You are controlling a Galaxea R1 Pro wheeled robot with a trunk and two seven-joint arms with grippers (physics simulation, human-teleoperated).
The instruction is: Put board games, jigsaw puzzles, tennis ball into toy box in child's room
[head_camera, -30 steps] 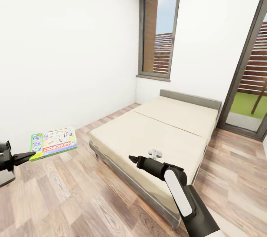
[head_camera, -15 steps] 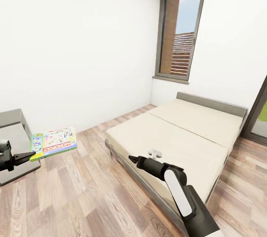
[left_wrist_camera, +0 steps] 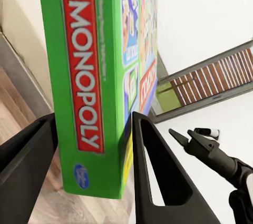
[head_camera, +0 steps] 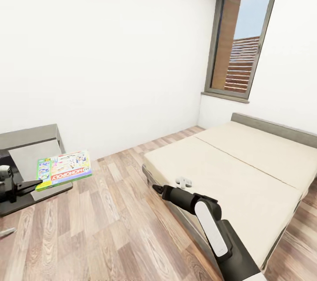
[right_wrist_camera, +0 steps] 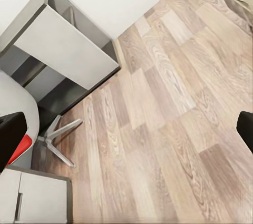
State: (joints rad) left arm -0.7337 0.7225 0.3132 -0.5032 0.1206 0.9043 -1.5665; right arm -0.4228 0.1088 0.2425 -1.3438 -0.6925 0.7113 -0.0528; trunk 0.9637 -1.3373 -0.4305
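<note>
A green-white-red board game box lettered MONOPOLY hangs level above the wood floor at the left, one edge pinched in my left gripper. The left wrist view shows both black fingers pressed against the box. My right gripper hovers over the floor beside the bed's near corner; in the right wrist view its fingertips stand far apart, open and holding nothing. The bed, with a plain beige mattress and grey headboard, lies at the right with no game box on it.
A low grey desk unit stands against the white wall at the left. The right wrist view looks down on that unit, a chair's star base and a white drawer unit. A tall grey-framed window is at the far right.
The whole view has swung left: bed and window slid rightward in the picture and the grey desk unit came into sight. Both arms keep their pose, the box still held.
</note>
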